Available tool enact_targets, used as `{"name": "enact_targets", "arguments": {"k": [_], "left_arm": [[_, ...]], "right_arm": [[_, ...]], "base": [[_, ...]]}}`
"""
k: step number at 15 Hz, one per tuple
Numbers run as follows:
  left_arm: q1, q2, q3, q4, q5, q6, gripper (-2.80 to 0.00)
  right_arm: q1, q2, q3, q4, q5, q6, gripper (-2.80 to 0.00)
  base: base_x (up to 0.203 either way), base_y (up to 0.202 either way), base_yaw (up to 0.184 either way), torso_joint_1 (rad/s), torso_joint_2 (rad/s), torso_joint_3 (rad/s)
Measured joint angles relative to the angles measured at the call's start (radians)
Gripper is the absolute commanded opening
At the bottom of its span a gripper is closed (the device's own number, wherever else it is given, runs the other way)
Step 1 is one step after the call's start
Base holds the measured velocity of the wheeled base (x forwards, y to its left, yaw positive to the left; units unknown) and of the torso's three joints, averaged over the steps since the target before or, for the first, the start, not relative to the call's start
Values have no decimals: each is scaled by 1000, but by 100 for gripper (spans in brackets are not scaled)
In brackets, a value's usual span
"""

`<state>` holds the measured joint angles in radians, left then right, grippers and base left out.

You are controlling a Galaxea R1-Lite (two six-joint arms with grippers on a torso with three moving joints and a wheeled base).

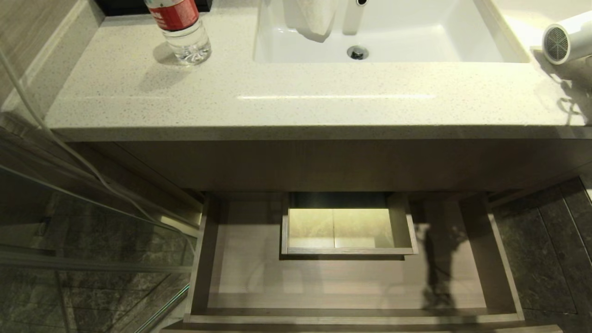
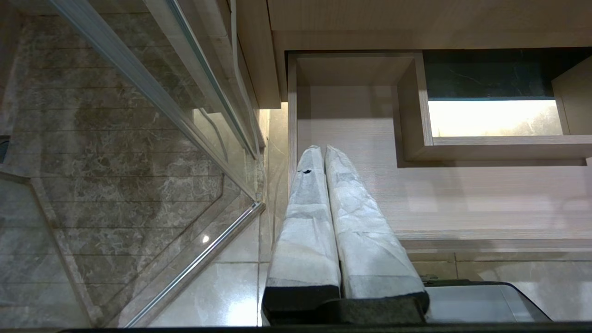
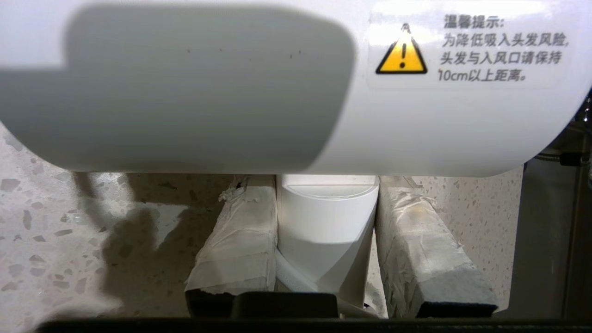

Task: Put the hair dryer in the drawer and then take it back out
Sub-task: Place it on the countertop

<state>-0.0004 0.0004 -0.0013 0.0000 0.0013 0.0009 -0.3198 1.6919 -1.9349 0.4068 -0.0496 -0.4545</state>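
The white hair dryer (image 1: 562, 41) hangs just above the right end of the countertop, its grey mesh grille facing left. In the right wrist view its barrel (image 3: 231, 92) fills the top, and its handle sits between the taped fingers of my right gripper (image 3: 326, 189), which is shut on it. This gripper itself does not show in the head view. The wood-grain drawer (image 1: 259, 277) stands pulled out below the counter, with nothing inside and a boxed cut-out at mid-back. My left gripper (image 2: 323, 150) is shut and hangs low by the drawer's (image 2: 462, 199) front left corner.
A water bottle (image 1: 182, 32) stands at the back left of the speckled countertop (image 1: 277, 92). The white sink (image 1: 416, 41) has a towel (image 1: 314, 18) draped by the faucet (image 1: 354, 16). A glass shower panel (image 1: 69, 231) runs along the left.
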Motion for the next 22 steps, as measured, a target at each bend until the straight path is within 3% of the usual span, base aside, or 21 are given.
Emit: {"name": "enact_targets", "arguments": {"k": [9, 22], "left_arm": [[0, 0, 0, 0, 0, 1, -280], [0, 0, 0, 0, 0, 1, -280]], "right_arm": [[6, -21, 0, -4, 1, -17, -280], [12, -8, -1, -3, -7, -15, -280]], "base": [[0, 0, 0, 121, -288, -155], [0, 0, 0, 3, -3, -2]]}}
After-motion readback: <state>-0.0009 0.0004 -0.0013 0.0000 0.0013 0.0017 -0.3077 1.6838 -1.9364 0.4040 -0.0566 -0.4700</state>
